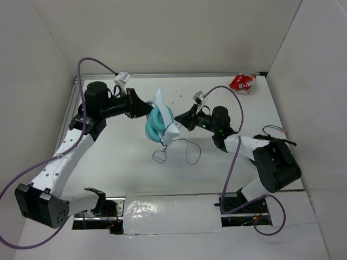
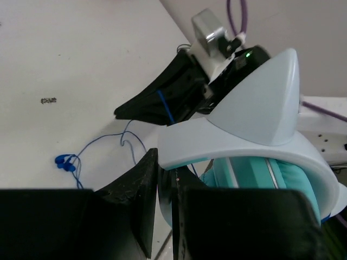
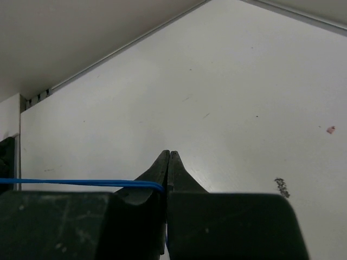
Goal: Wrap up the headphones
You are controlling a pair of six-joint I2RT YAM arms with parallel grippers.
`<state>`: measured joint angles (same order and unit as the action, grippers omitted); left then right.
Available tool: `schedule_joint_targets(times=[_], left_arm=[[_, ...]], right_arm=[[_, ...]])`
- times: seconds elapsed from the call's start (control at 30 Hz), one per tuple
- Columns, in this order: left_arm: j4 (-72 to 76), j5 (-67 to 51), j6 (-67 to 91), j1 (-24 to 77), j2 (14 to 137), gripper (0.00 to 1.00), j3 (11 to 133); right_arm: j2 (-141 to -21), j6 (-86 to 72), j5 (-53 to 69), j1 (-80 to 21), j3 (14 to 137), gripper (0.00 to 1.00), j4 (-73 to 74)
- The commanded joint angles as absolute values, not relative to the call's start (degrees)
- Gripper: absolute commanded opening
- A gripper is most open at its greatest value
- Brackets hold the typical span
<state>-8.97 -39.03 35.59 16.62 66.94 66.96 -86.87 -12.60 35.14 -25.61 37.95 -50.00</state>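
Right end effector point(image 3: 168, 157) pinched fully shut on thin blue cord point(image 3: 81, 182), just right of headphones point(image 1: 160, 122) held mid-counter point(image 1: 130, 168) by headband point(image 2: 238, 146) in closed left end effector point(image 1: 148, 110), cord stretched leftward toward ear cups.

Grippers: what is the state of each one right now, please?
Left gripper: closed, holding the headphones.
Right gripper: closed, pinching the blue cord.

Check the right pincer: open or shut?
Shut on the cord: in its wrist view the right pincer has both tips together, the blue cord entering between them.
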Motion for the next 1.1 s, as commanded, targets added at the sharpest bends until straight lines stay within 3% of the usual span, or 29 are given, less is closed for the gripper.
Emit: schedule_joint_targets(times=[0.0, 0.07, 0.1, 0.23, 0.43, 0.8, 1.07], left_arm=[[-7.03, -47.38, 27.01, 16.52, 66.45, 0.00, 67.77], [-8.25, -44.14, 24.79, 16.70, 66.10, 0.00, 65.31], [-9.83, -35.86, 23.92, 16.70, 66.18, 0.00, 63.56], [-11.95, -30.52, 21.28, 16.87, 66.79, 0.00, 61.44], [-11.95, -31.65, 14.51, 19.68, 68.90, 0.00, 60.91], [-20.73, -8.20, 17.57, 22.94, 81.81, 0.00, 67.49], [-28.29, 9.04, 29.95, 24.26, 86.48, 0.00, 74.00]], right_arm=[[-82.98, -10.30, 35.86, -21.81, 45.24, 0.00, -34.77], [-82.44, -10.72, 32.81, -20.13, 52.45, 0.00, -20.09], [-82.35, -9.42, 32.96, -19.26, 57.78, 0.00, -9.86], [-81.57, -7.83, 32.52, -18.72, 65.54, 0.00, 4.00], [-82.09, -4.66, 33.57, -19.86, 77.84, 0.00, 16.58], [-82.79, -2.81, 30.76, -25.04, 86.13, 0.02, 30.75], [-85.78, -3.25, 43.39, -28.30, 85.52, 0.05, 31.47]])
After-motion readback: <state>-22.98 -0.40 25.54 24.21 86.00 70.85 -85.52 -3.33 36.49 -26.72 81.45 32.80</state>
